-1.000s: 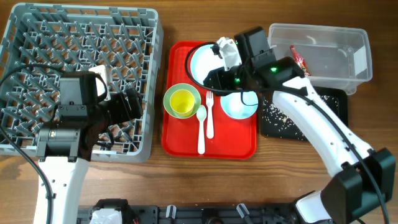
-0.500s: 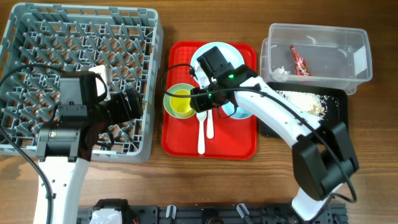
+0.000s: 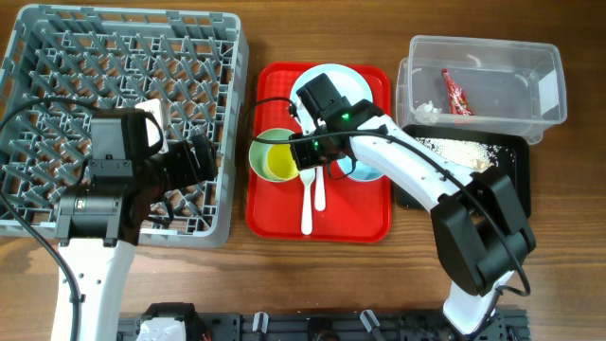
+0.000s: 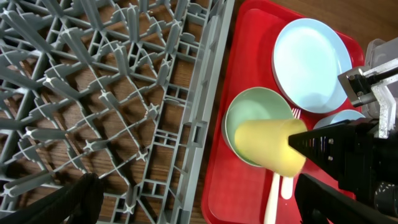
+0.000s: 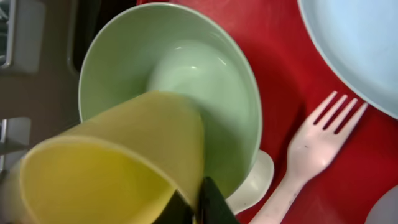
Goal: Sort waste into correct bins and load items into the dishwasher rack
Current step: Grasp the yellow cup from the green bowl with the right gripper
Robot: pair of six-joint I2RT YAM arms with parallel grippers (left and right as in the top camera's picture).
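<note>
**Inspector:** What does each view add?

**Assistant:** Both wrist views show the grip: the right gripper (image 5: 196, 202) has its fingers closed on the rim of the yellow cup (image 5: 118, 168). The left wrist view shows the cup tilted on its side and raised above the pale green bowl (image 4: 249, 118). From overhead the cup appears to sit inside that bowl.

**Inspector:** Where is the cup relative to the red serving tray (image 3: 275, 223)?

**Assistant:** Over the tray's left half, at the right gripper's fingertips, with its mouth towards the wrist camera.

**Inspector:** And the left gripper (image 3: 197, 159)?

**Assistant:** Its fingers are spread wide and hold nothing. It is left of the tray, over the dishwasher rack (image 3: 57, 57).

**Inspector:** What is the count?

**Assistant:** On the tray:
- one light blue plate (image 4: 308, 62)
- two bowls, the green one and the light blue bowl (image 3: 369, 173)
- one cup
- one fork (image 5: 317, 140)
- one spoon (image 5: 258, 177)

Right of the tray are two bins:
- The clear tub (image 3: 544, 90) holds one red wrapper (image 3: 454, 90) and one crumpled paper (image 3: 426, 112).
- The black tray (image 3: 516, 156) holds the crumbs (image 3: 459, 152).

There is one rack.
</note>
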